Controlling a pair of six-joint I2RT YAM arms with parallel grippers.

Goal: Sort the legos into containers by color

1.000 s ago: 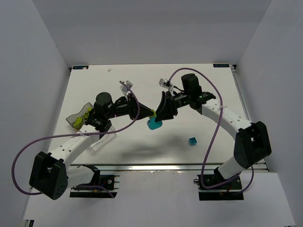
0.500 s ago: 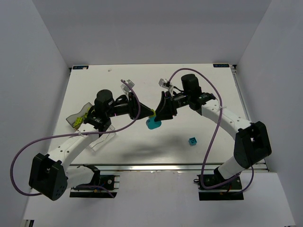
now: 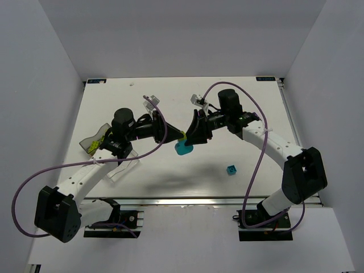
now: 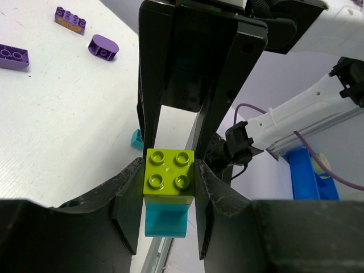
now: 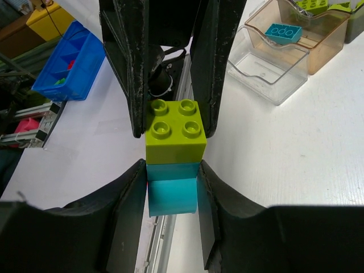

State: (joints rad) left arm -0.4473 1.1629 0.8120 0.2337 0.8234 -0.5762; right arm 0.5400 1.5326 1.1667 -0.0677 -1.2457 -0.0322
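The white table (image 3: 256,108) fills the top view, walled in by pale panels. The left arm (image 3: 85,176) and the right arm (image 3: 273,142) reach in from their bases and meet nose to nose over the middle of the table. The left gripper (image 4: 169,170) is clamped on a lime green brick (image 4: 169,176), its two fingers pressed against the brick's sides. The right gripper (image 5: 172,179) is closed around a cyan brick (image 5: 172,196). The two bricks are joined sideways, with the lime green one at the back, studs toward the table's back edge, and the cyan one directly in front of it, and they are held above the table between the facing fingertips. On the left side of the table, close under the left arm, stand the containers. The right wrist view shows a clear container (image 5: 264,74) touching a tan-tinted container (image 5: 327,48). The tan-tinted one holds a flat cyan piece (image 5: 282,32), and lime pieces (image 5: 318,5) show in a further compartment at the top edge of that view. A loose cyan cube (image 3: 231,169) lies alone on the table, well apart from the grippers on the right arm's side. In the left wrist view, three purple bricks (image 4: 13,57) lie scattered on the table beyond the fingers; one of them is rounded.
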